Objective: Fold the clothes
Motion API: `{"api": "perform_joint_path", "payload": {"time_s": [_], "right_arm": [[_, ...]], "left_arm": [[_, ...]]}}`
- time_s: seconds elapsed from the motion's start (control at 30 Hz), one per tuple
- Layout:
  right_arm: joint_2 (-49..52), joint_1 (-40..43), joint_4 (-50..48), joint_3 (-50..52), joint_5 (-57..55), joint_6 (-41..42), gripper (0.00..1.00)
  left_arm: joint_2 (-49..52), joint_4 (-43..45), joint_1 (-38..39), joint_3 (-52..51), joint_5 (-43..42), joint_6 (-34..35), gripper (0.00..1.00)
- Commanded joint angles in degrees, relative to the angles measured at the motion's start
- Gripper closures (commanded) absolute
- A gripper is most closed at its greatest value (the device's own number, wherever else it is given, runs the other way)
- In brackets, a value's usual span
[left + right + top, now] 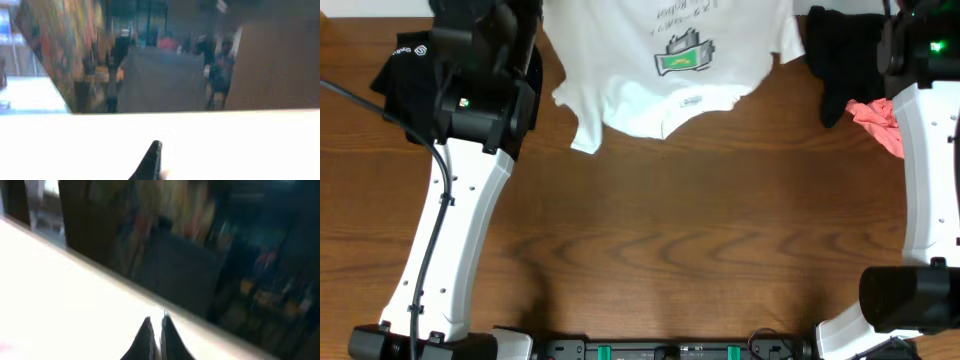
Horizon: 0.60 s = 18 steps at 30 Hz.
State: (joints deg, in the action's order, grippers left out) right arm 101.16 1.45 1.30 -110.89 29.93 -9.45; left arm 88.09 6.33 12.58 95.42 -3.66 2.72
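Note:
Most of the clothes lie along the far edge of the wooden table. A white T-shirt [640, 100] with a green-and-black chest print is held up, spread between the grippers, at top centre. A black piece [405, 70] lies partly under my left arm [480, 90]. Another black piece [845, 50] and a pink one [880, 118] sit beside my right arm [925, 150]. Neither gripper shows from overhead. In the left wrist view the left gripper [158, 150] shows one dark fingertip over a glaring white surface. The right gripper [156, 322] has its fingertips nearly touching, shut, with the white T-shirt's cloth pinched between them.
Bare wood tabletop [690, 240] spreads from the clothes toward the arm bases at the near edge. Both wrist views look past the table's far edge into a blurred, dim room.

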Motion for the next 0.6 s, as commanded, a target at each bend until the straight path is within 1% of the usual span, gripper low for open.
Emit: {"api": "perform_joint_path", "payload": {"time_s": [0.0, 0.23, 0.37, 0.57], "right_arm": [[-1.09, -0.24, 7.52, -0.44, -1.46, 0.17, 0.99], [-2.69, 0.55, 26.88, -0.44, -1.64, 1.05, 0.99], [-4.92, 1.57, 38.91, -0.44, -1.64, 1.75, 0.99], [-8.09, 2.01, 58.05, -0.44, -4.22, 1.7, 0.99]], "left_arm": [[-0.11, -7.28, -0.26, 0.44, 1.25, -0.55, 0.94], [-0.11, -26.32, -0.22, 0.44, -6.05, -0.55, 0.94], [-0.11, -38.93, -0.22, 0.44, -7.67, -0.48, 0.94], [-0.11, -56.83, -0.22, 0.44, -11.34, 2.27, 0.94]]}}
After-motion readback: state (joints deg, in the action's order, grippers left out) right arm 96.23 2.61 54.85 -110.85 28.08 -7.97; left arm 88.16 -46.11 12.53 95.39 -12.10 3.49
